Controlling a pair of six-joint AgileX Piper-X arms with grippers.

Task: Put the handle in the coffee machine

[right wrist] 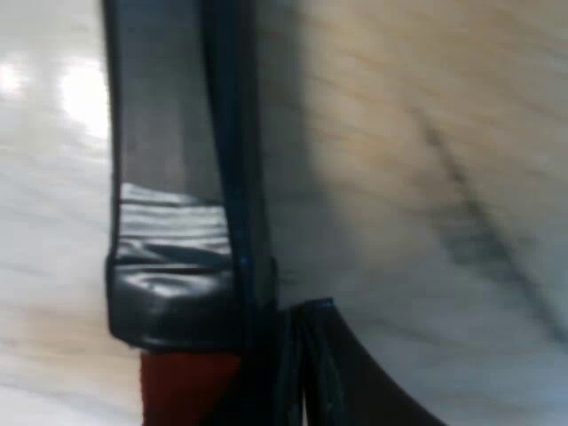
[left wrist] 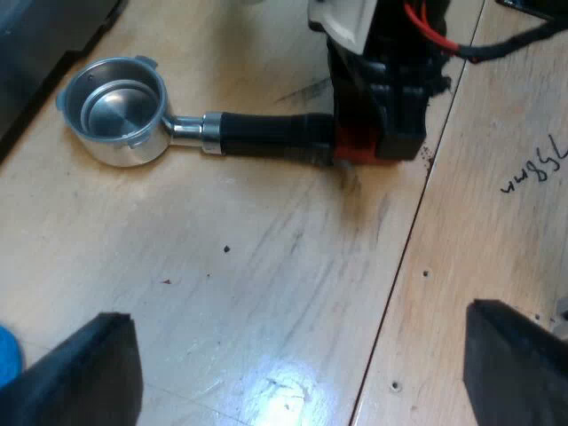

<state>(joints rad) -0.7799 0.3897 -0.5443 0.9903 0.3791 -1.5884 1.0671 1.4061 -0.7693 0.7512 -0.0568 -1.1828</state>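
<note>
The metal holder [left wrist: 120,111] lies flat on the wooden table [left wrist: 266,293], so it is not yet in the machine. My right gripper [left wrist: 377,133] is at the handle's red end [left wrist: 355,153], but whether it is clamped there I cannot tell. My left gripper [left wrist: 297,373] hangs spread and empty. Lifting and locking are left, I think.

This looks like a workshop or a lab; the bench [left wrist: 266,293] is made of bare wood boards with a gap [left wrist: 417,231] between them; it has scratches, dark smudges, little screw holes [left wrist: 426,274] and pen writing [left wrist: 532,169] on it.
</note>
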